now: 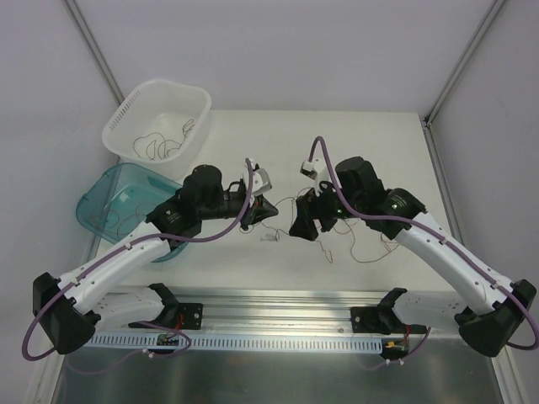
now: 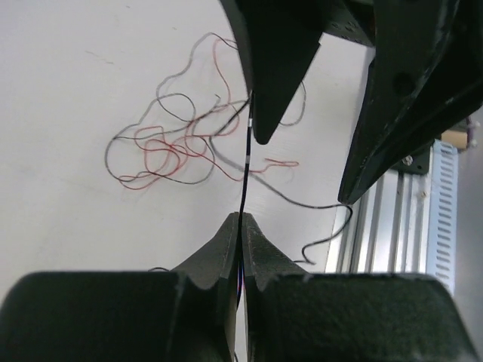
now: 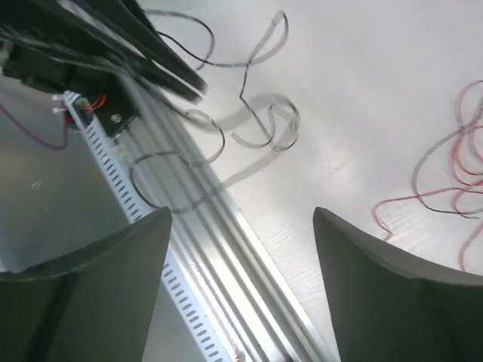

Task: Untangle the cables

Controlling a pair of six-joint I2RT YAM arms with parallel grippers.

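The cables lie as thin red and dark strands on the white table; a loose tangle point(image 2: 162, 151) rests around and to the right of the grippers. My left gripper point(image 2: 240, 217) is shut on one dark strand point(image 2: 246, 162) that runs taut upward from its tips. In the top view the left gripper point(image 1: 269, 210) and right gripper point(image 1: 310, 227) stand close together at the table's middle, with curly strands point(image 1: 370, 251) trailing right. My right gripper point(image 3: 241, 219) is open with nothing between its fingers. Dark loops point(image 3: 253, 98) and red strands point(image 3: 462, 162) lie beyond it.
A white basket point(image 1: 156, 122) holding some wires stands at the back left, with a teal bin point(image 1: 118, 202) in front of it under the left arm. An aluminium rail point(image 1: 278, 303) runs along the near table edge. The right gripper's fingers point(image 2: 275, 68) loom over the held strand.
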